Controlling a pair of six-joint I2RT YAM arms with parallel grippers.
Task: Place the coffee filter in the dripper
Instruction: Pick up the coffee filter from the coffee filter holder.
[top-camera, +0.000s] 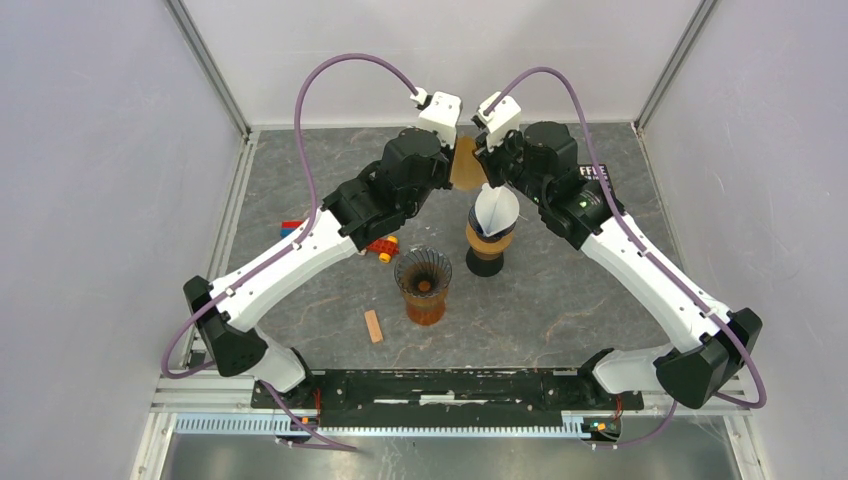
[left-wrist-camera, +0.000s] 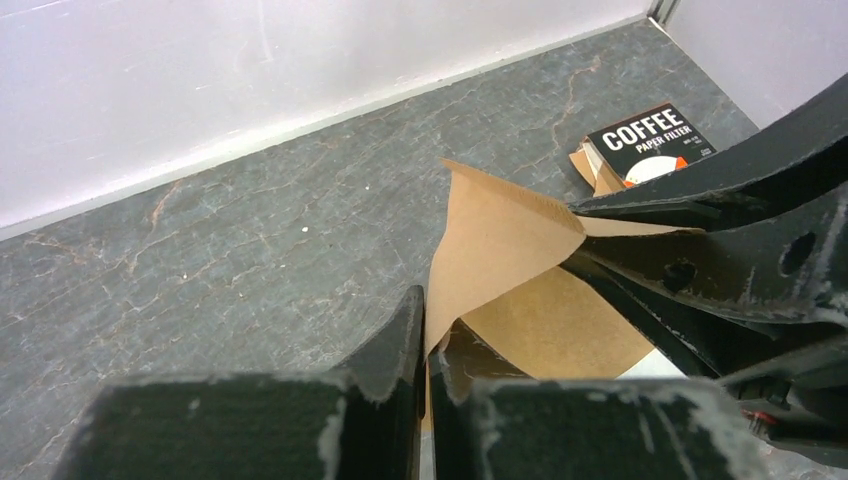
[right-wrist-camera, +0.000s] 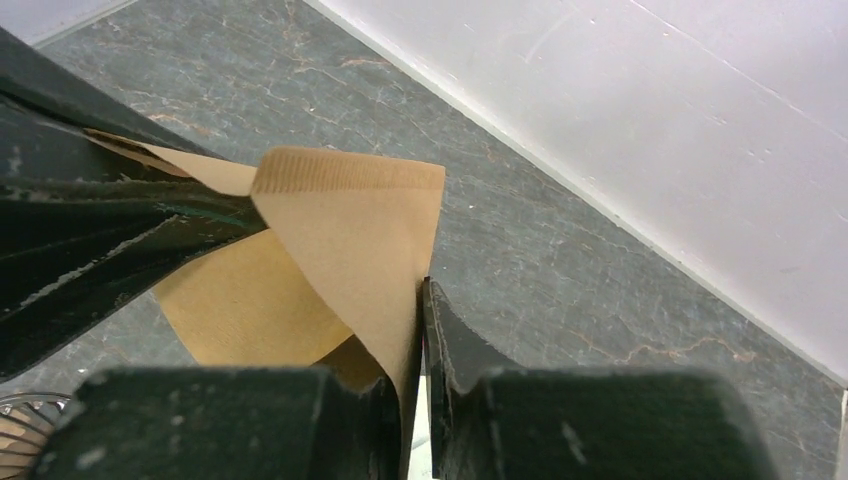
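A brown paper coffee filter (top-camera: 465, 165) hangs in the air at the back middle, held between both grippers. My left gripper (top-camera: 455, 150) is shut on one edge of it, as the left wrist view (left-wrist-camera: 428, 335) shows with paper pinched between the fingers. My right gripper (top-camera: 484, 158) is shut on the opposite edge (right-wrist-camera: 418, 325). The filter (left-wrist-camera: 510, 250) is folded and partly spread open (right-wrist-camera: 340, 230). A ribbed amber glass dripper (top-camera: 422, 280) stands in front of the grippers, empty. A second dripper on a black base (top-camera: 490, 240) holds a white filter, just below the right gripper.
A black "COFFEE PAPER FILTER" box (left-wrist-camera: 645, 140) lies at the back right, partly hidden by the right arm in the top view (top-camera: 597, 172). Red, blue and yellow toy bricks (top-camera: 381, 247) lie left of the amber dripper. A small tan block (top-camera: 373, 325) lies nearer the front.
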